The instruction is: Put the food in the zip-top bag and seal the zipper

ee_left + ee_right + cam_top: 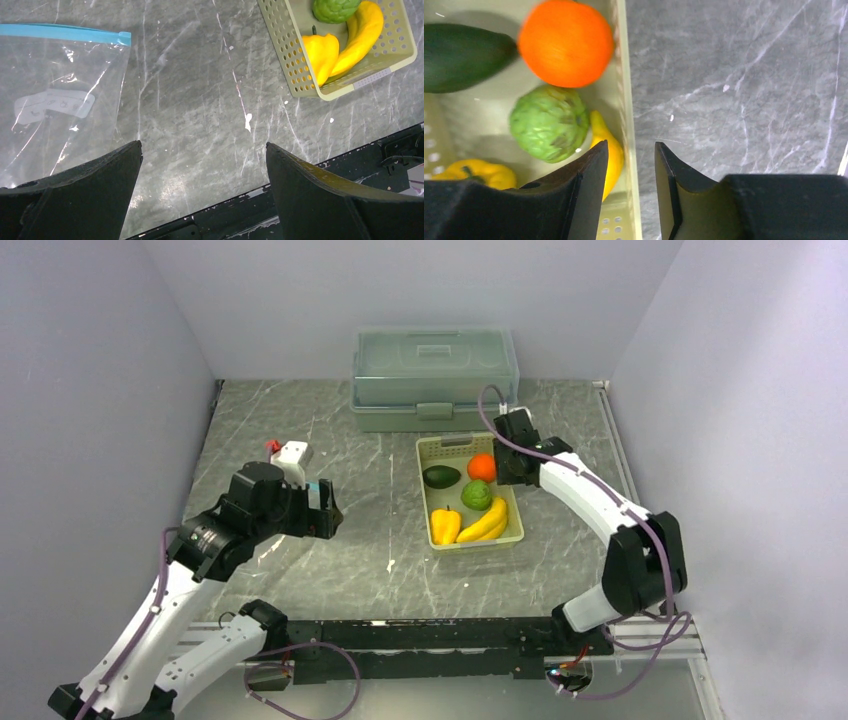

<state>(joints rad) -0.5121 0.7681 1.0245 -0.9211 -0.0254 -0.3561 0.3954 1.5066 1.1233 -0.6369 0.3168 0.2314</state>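
Basket point(455, 447), pale green, on the surface point(350, 540) – holds all the food: orange point(482, 467), avocado point(441, 477), green fruit point(476, 495), pepper point(444, 525), bananas point(487, 523)

Bag point(50, 100), clear, flat on the surface, well apart from the basket; zipper point(65, 34) along one edge

Left gripper point(202, 147) – spread wide, holding nothing, over the surface between bag and basket

Right gripper point(631, 146): fingers a narrow gap apart, gripping nothing, above the basket's wall near the orange

Lidded box point(436, 375) behind the basket
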